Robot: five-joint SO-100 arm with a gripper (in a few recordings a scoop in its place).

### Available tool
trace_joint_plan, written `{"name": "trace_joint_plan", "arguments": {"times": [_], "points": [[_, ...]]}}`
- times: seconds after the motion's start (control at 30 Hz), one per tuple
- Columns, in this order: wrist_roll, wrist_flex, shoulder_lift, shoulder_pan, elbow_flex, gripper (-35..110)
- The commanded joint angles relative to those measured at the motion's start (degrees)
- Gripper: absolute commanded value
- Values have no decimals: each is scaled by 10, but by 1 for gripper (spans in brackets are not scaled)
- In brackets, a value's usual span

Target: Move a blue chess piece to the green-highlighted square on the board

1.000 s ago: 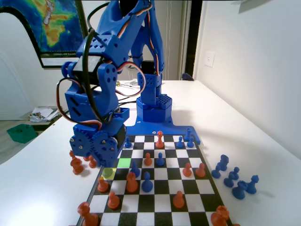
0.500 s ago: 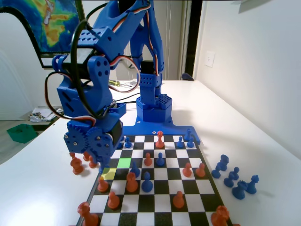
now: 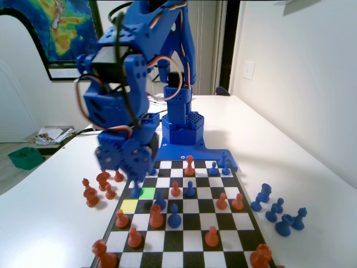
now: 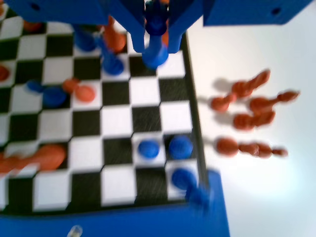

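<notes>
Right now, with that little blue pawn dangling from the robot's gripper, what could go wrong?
The small blue plastic pawn, pinched near its top in the blue gripper, might slip or land tilted. In the fixed view it hangs by the left edge of the bright green square, so it could land off-centre. Another blue piece stands just beside that square and could get knocked.

The blue pawn [image 4: 155, 47] is seen to be smooth plastic, and the gripper [image 4: 157, 29] holding it is plastic with holes. The board [image 3: 223, 234] beneath is flat and faintly shiny. The table [image 3: 312, 167] around the board is plain, smooth white.
</notes>
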Motion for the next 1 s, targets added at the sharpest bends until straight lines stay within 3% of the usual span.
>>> {"name": "trace_joint_plan", "arguments": {"times": [0.0,0.4,0.97], "points": [[1,2,82,-6,19,3],[-8,-33,101,-4,76,3],[-7,-39,30,3,32,3]]}}
